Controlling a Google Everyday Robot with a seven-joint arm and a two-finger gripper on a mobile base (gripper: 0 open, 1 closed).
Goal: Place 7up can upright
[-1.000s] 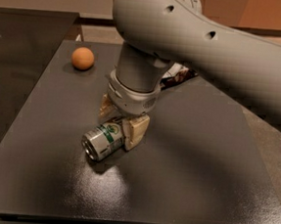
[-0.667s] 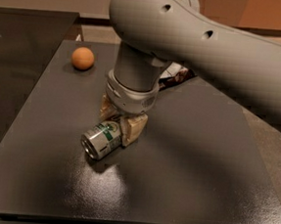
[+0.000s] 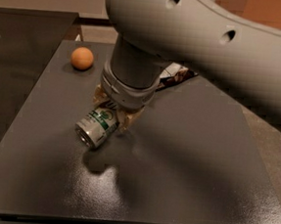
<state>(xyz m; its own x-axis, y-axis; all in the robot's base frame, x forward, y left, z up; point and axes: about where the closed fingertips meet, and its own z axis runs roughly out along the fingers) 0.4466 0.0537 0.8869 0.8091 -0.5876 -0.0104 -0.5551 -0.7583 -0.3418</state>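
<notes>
Orange ball point(image 3: 82, 58) sits back-left on the dark surface point(image 3: 198, 178). 7up can point(image 3: 96, 127) is left of centre, tilted, end facing lower left; can't tell if it touches down. Gripper point(image 3: 112, 111) is directly over it, fingers point(image 3: 127, 121) clamped on its upper end. Snack bag point(image 3: 176, 74) is behind the arm.

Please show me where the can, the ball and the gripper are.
can point(image 3: 99, 123): camera view, on its green-and-white label.
ball point(image 3: 82, 58): camera view, on its middle.
gripper point(image 3: 113, 112): camera view, between its fingers, holding the can over the table point(image 3: 188, 182).
</notes>
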